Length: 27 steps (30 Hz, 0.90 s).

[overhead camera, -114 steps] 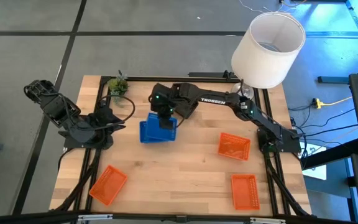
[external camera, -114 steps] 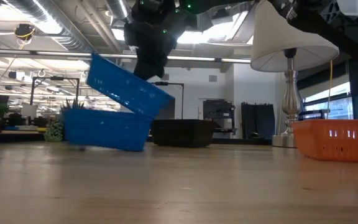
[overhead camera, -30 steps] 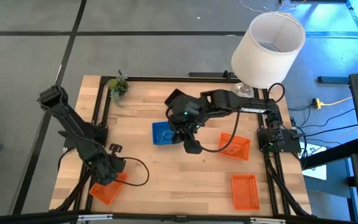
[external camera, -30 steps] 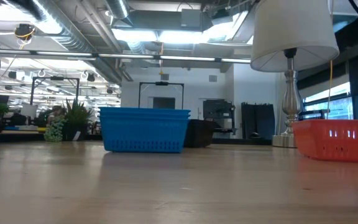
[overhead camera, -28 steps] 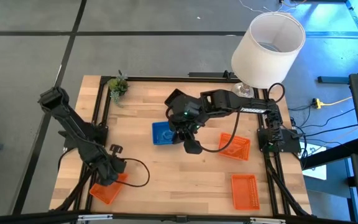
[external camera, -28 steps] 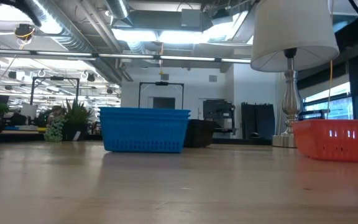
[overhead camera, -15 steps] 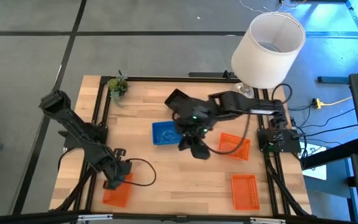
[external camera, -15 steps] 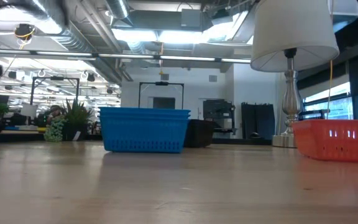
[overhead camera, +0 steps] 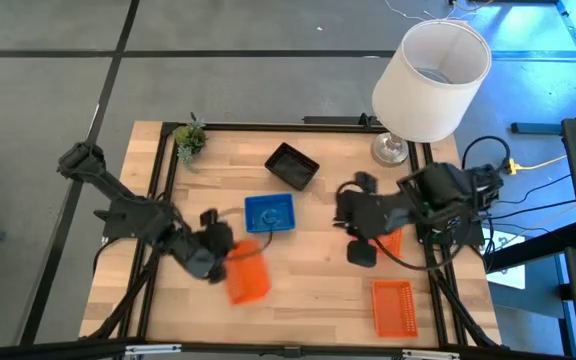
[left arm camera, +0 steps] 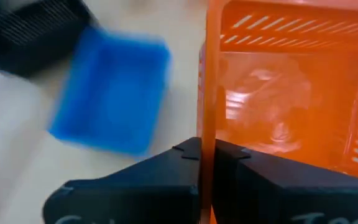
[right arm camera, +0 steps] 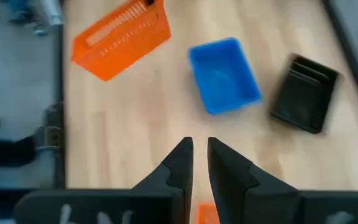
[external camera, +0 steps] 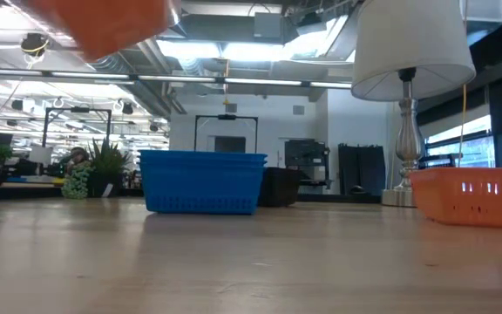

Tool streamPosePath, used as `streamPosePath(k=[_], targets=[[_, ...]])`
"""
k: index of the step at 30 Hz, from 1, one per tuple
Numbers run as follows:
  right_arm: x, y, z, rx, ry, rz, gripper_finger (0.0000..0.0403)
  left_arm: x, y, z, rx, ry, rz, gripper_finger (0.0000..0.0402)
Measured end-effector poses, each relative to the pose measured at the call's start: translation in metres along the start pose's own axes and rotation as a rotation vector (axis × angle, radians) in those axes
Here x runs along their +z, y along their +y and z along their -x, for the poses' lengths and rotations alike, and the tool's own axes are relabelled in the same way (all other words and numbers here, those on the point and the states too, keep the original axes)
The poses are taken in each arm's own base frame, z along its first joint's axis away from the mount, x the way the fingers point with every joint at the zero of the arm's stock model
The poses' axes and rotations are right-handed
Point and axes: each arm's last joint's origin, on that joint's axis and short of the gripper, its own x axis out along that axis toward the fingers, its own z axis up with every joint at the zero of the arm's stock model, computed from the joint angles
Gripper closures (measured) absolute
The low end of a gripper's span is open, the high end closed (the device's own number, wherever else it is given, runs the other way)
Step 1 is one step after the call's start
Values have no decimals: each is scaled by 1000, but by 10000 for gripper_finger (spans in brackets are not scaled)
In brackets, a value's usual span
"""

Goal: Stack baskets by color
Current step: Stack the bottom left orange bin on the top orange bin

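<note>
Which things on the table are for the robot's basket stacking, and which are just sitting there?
For the job:
- orange basket held in the left gripper
- blue baskets
- black baskets
- two more orange baskets

Just sitting there:
- white lampshade
- small green plant

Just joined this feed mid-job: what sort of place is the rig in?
Probably an open lab or workshop, not a home: the low view shows exposed ceiling ducts, strip lights and equipment racks behind the wooden table, and cables trail over the grey floor.
</note>
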Motion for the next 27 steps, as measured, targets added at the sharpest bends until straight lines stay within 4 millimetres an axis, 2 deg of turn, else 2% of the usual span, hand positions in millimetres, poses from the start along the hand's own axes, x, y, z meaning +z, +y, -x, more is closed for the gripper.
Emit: streamPosePath(k=[3, 7, 12, 20, 27], targets=[[-8, 9, 7, -43, -60, -17, 354, 35, 5, -7, 114, -162, 91, 401], [-15, 14, 16, -118, -117, -68, 354, 74, 14, -17, 252, -313, 112, 401], [-15, 17, 15, -142, -150, -110, 354, 107, 16, -37, 372, -376, 51, 401], [-8, 16, -2, -207, -139, -92, 354, 140, 0, -60, 510, -403, -47, 401], [-3, 17, -19, -239, -108, -78, 354, 157, -11, -62, 560, -418, -110, 401]])
